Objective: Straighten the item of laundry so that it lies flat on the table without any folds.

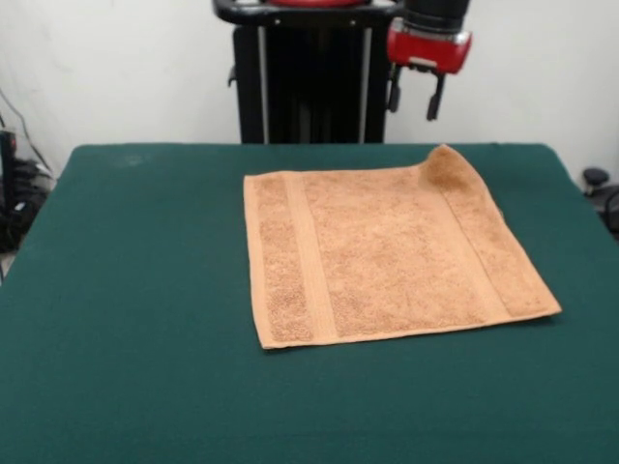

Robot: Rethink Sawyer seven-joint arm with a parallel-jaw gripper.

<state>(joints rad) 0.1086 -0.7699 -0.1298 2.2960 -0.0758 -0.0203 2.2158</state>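
The orange-tan terry towel (387, 253) lies spread on the dark green table (126, 290), slightly right of the middle. It is mostly flat, with woven bands running near its left and right edges. Its far right corner (447, 164) is raised in a small hump and curls over. No tag shows. My gripper (415, 95) hangs above the table's far edge, just above and left of that raised corner. It is open and empty, clear of the towel.
The robot's black pedestal (309, 82) stands behind the table's far edge. Cables and dark objects sit off the table at the left (14, 193) and right (600, 188) edges.
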